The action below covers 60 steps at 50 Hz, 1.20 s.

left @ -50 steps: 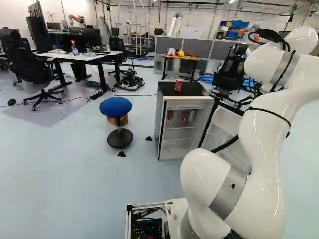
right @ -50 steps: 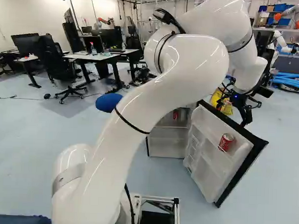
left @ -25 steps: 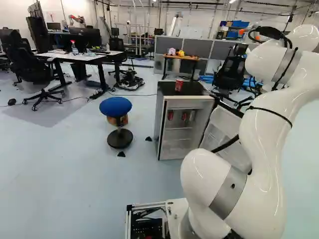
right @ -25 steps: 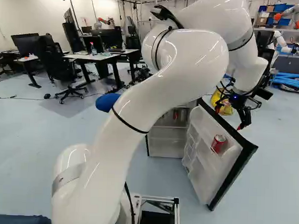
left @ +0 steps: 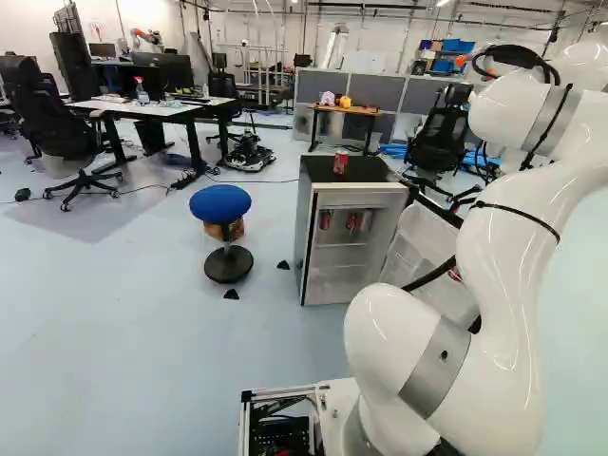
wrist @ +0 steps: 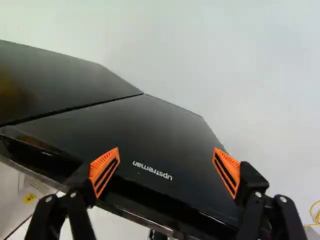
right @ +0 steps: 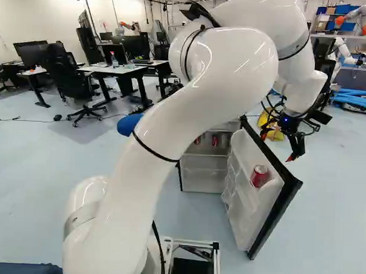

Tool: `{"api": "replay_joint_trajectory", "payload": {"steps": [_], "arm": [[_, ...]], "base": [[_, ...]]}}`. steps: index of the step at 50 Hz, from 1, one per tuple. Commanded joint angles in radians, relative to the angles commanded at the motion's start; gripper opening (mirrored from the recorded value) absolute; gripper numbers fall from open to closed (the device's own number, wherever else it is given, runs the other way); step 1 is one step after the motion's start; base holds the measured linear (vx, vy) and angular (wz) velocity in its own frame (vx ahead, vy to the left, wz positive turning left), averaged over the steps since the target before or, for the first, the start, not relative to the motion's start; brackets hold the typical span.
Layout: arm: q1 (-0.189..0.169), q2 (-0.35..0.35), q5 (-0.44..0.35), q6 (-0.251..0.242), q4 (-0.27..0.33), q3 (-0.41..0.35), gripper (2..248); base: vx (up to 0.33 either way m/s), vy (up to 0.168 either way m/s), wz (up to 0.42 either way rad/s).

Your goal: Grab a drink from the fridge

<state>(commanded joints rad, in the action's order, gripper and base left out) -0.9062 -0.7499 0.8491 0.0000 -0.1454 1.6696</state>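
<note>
Arching forward, the arm (right: 203,89) points its wide-spread, empty tool (right: 277,147) downward beside the fridge door (right: 244,203).

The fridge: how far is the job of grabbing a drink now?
The fridge door is already open, with a red can in its shelf and more cans inside. The claw holds nothing: its fingers stand apart by the door's outer side. Gripping a can and taking it out appears to be left. Another can stands on the fridge top; whether it came from inside, I cannot tell.
</note>
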Motion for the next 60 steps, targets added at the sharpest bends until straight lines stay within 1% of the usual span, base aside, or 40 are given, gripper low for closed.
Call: {"api": "replay_joint_trajectory", "payload": {"steps": [26, 60], "arm": [[0.009, 0.051, 0.022, 0.000, 0.000, -0.082, 247], [0.037, 0.124, 0.037, 0.000, 0.000, -0.200, 247]], "base": [[0.000, 0.000, 0.000], [0.000, 0.000, 0.000]]}}
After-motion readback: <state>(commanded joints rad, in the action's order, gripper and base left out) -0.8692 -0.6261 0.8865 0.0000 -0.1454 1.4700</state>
